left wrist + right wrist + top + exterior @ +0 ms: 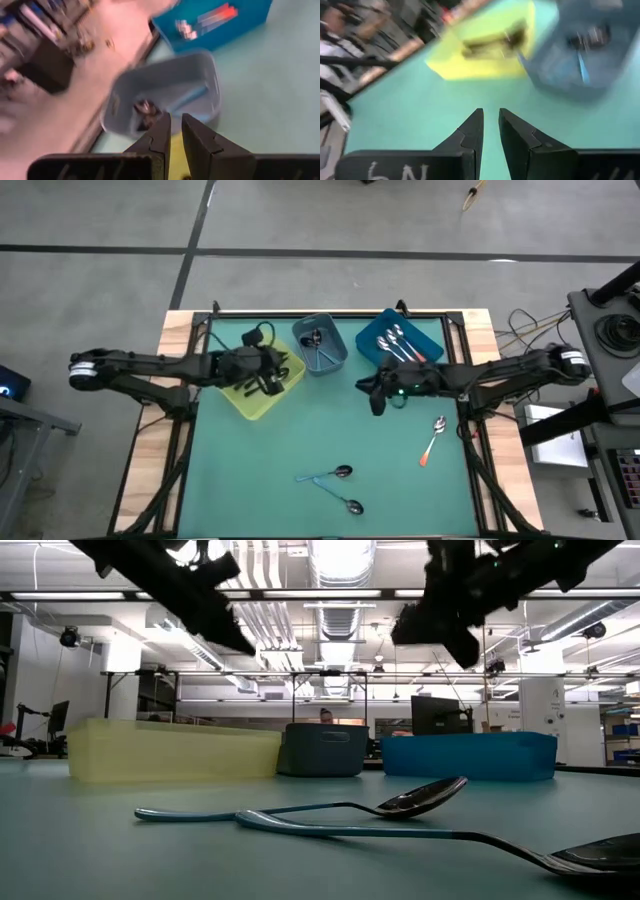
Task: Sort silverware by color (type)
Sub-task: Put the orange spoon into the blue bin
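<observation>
Three spoons lie flat on the green table: one with an orange-red handle [433, 440] and two with light blue handles [328, 474] [343, 500], which cross in the low view [400, 804]. The yellow bin [255, 402] holds dark spoons. The grey-blue bin [322, 346] holds light blue ones [187, 97]. The blue bin [425, 332] holds orange-red ones [400, 345]. My left gripper [288, 372] [176, 120] hangs above the yellow bin, pointing at the grey-blue bin. Its fingers are all but together, with nothing between them. My right gripper [373, 400] [491, 116] hovers above bare table in front of the blue bin, likewise nearly closed and empty.
The three bins stand in a row along the far edge. Bare green table [290, 440] lies between the bins and the loose spoons. Wooden borders and black rails [180, 430] flank the mat. Beyond the far edge, the wrist views show room clutter.
</observation>
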